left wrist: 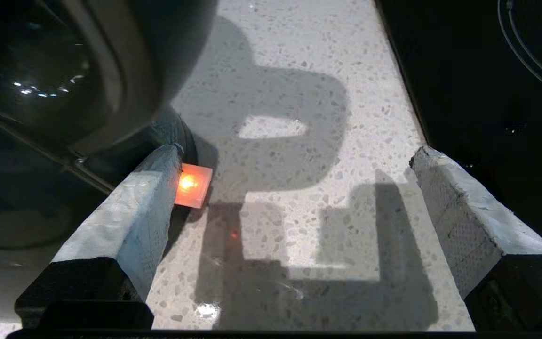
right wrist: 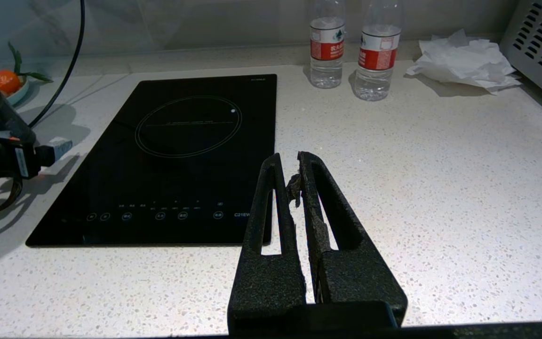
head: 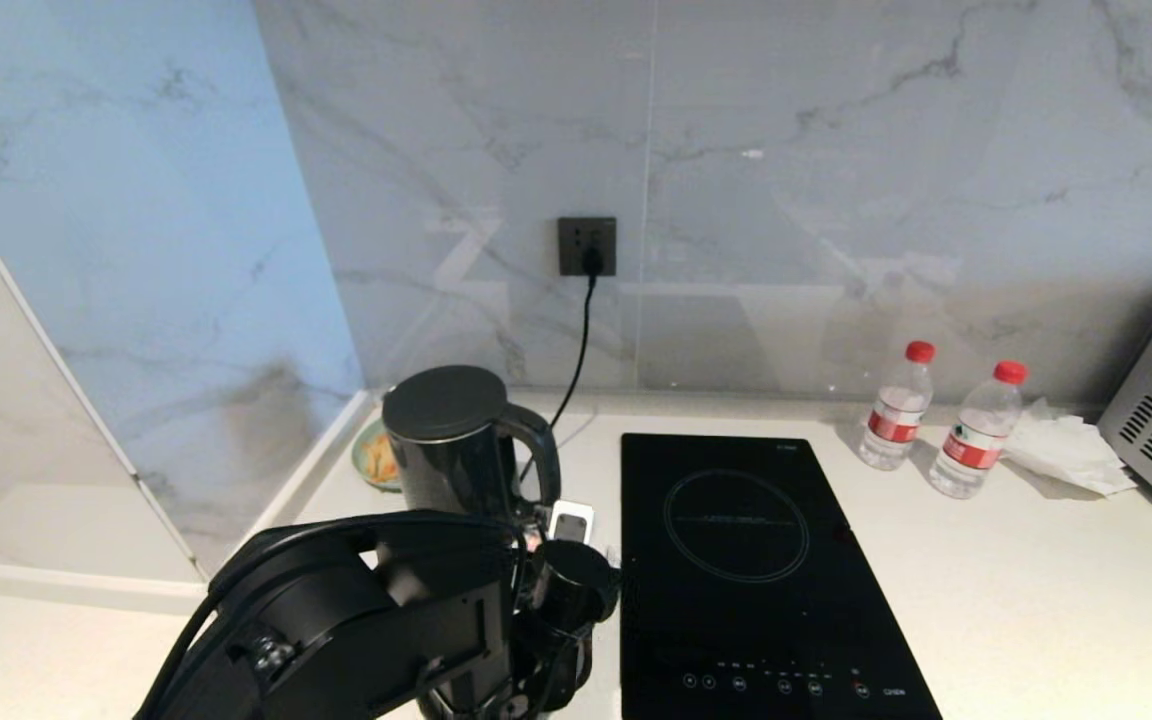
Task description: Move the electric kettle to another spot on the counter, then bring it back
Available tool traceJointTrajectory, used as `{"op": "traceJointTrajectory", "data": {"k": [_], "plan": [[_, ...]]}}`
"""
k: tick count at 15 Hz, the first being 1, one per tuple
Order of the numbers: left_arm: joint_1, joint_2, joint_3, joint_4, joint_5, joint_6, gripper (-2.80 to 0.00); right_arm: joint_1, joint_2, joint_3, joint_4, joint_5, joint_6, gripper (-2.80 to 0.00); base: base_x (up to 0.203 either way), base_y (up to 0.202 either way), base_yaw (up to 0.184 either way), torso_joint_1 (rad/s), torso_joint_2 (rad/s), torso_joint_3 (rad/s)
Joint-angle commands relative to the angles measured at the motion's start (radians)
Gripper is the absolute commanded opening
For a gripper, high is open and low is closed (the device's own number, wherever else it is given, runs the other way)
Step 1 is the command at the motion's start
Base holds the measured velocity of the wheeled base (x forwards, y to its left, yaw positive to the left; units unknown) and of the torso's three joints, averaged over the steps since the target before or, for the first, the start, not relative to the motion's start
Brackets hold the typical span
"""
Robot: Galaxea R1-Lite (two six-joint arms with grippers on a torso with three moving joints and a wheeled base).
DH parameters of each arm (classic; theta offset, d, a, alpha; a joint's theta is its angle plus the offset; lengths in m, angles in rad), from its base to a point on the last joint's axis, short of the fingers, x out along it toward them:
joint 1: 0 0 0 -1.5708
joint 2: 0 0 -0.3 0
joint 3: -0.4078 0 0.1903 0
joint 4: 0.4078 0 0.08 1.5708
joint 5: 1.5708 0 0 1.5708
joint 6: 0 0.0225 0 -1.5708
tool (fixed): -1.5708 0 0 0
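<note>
The counter (head: 986, 580) is kept as the working surface, and the electric kettle (head: 451, 440) is stood at its left rear corner, by the hob (head: 746, 560). The left gripper (left wrist: 294, 197) is held spread wide beside the kettle's handle, nothing gripped, presumably for grasping. The right gripper (right wrist: 295, 176) is parked, pressed together.

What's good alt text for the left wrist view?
Open left end effector low over the counter, nothing between its fingers. The electric kettle sits beside one finger, its switch glowing orange; the induction hob lies past the other.
</note>
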Motion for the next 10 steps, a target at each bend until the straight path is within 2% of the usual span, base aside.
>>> {"op": "traceJointTrajectory", "data": {"k": [1, 10], "plan": [[-0.001, 0.000, -0.008, 0.016, 0.007, -0.001, 0.00, 0.000, 0.000, 0.000, 0.000, 0.000, 0.000, -2.80, 0.000, 0.000, 0.000, 0.000, 0.00, 0.000], [-0.026, -0.044, 0.017, -0.072, 0.010, -0.006, 0.00, 0.000, 0.000, 0.000, 0.000, 0.000, 0.000, -2.80, 0.000, 0.000, 0.000, 0.000, 0.00, 0.000]]}}
